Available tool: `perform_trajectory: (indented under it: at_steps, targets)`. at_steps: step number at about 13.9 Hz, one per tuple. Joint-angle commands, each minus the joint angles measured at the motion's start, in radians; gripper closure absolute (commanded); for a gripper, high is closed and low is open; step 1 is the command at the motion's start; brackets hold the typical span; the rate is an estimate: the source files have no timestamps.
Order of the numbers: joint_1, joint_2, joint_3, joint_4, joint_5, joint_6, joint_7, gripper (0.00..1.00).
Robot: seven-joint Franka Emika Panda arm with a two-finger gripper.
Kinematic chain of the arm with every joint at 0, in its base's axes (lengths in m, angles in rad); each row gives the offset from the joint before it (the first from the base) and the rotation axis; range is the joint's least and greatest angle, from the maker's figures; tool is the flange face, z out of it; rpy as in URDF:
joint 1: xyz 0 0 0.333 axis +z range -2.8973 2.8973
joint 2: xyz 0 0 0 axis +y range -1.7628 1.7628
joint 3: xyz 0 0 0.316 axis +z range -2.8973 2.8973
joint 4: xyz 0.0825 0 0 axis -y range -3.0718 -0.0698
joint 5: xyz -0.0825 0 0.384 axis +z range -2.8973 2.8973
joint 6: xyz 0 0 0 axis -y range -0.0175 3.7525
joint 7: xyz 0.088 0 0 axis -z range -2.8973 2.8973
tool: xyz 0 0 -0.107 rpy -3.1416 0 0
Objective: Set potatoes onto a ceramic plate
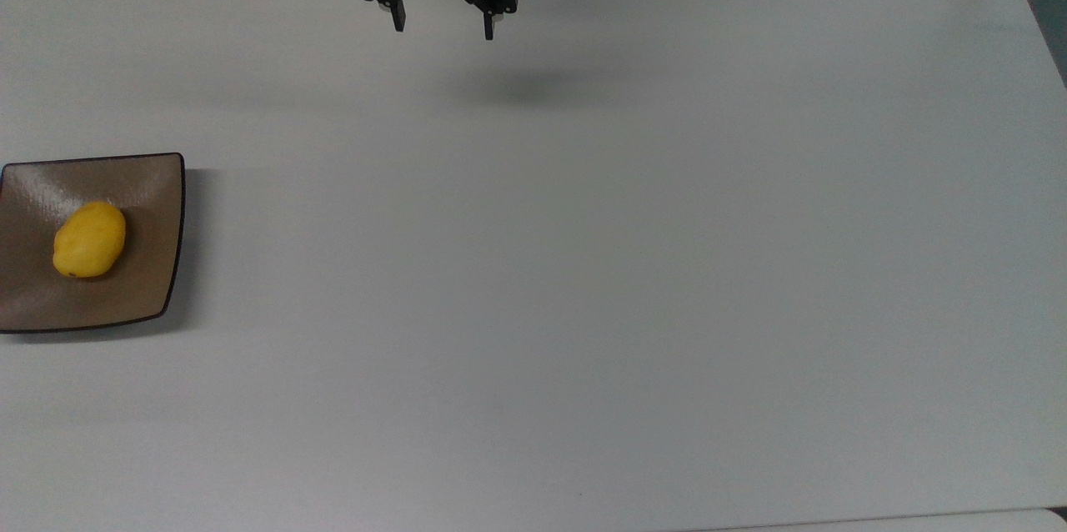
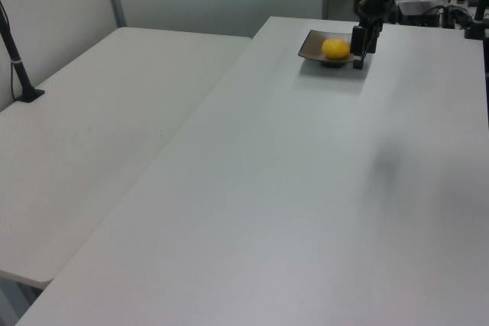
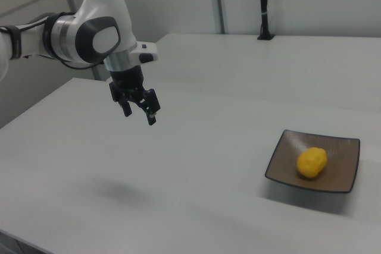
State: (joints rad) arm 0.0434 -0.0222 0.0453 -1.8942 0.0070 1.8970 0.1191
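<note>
Arm [image 3: 83,34] raised, jaws spread wide, holding nothing.

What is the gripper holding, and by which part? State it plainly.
Nothing is held. The gripper hangs open and empty above the table, while the potato lies on the ceramic plate.

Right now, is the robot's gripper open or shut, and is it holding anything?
Gripper: open, holding nothing, up above the table. The potato lies on the plate.
</note>
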Motion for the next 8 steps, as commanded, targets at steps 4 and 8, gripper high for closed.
perform_trajectory:
  at_steps: [4, 8]
  targets:
    - [0.012, 0.002, -0.016, -0.008, 0.019, 0.004, -0.029, 0.00]
    - [0.006, 0.004, -0.016, -0.008, 0.004, 0.019, -0.036, 0.00]
